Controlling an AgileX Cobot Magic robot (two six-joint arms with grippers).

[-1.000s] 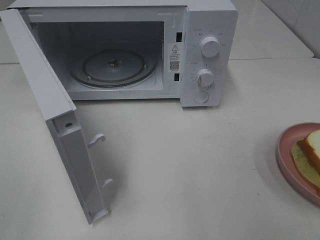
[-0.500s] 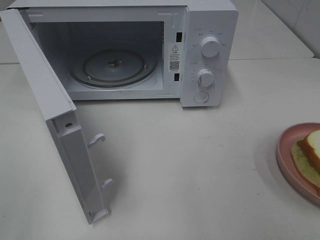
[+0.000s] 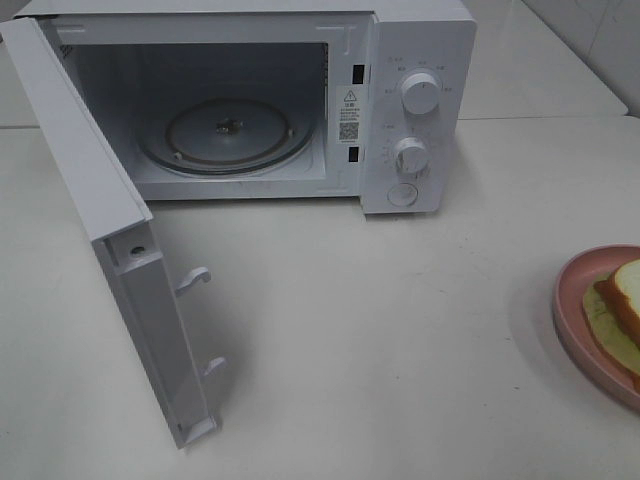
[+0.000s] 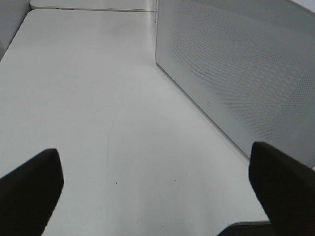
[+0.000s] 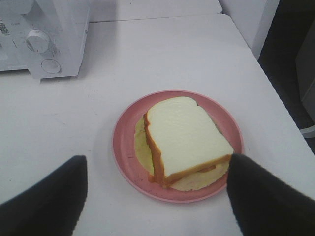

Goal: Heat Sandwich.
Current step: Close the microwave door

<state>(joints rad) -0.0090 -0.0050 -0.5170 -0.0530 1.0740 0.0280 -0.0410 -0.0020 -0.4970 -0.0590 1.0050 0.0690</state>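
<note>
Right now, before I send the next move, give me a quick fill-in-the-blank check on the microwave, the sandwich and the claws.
1. The microwave door stands ____.
2. The sandwich lies on a round ____ plate.
3. On the glass turntable inside the microwave there is ____ food.
4. The right claw above the sandwich has its fingers ____.

Missing words: open; pink; no; open

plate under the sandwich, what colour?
Pink. The plate shows best in the right wrist view, whole, with the sandwich on it.
</note>
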